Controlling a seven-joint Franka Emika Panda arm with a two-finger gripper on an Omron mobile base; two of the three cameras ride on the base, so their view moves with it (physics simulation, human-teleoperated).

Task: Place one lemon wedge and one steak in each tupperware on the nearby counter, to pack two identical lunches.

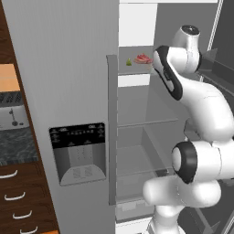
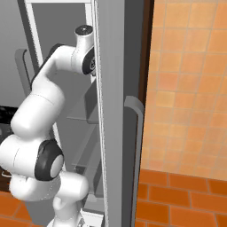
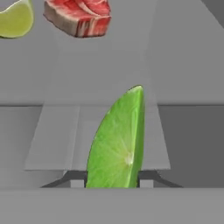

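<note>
In the hand view, a green lemon wedge (image 3: 117,146) stands on end between my two fingertips, and my gripper (image 3: 111,180) is shut on it. Beyond it on the grey fridge shelf (image 3: 183,65) lie a second lemon wedge (image 3: 15,19) at the upper left and a red-and-white steak (image 3: 78,17) beside it. From the left base view, a lemon wedge (image 1: 129,62) and a steak (image 1: 143,59) sit on the upper fridge shelf, where my arm reaches in. The marbled counter (image 1: 16,146) is at the far left. The tupperware is out of view.
The closed fridge door with its dispenser panel (image 1: 77,153) and long handle (image 1: 111,128) stands left of the arm. The open door's edge (image 2: 111,111) and handle (image 2: 135,146) flank the arm on the right. A silver toaster (image 1: 11,116) sits on the counter above brown drawers (image 1: 18,196).
</note>
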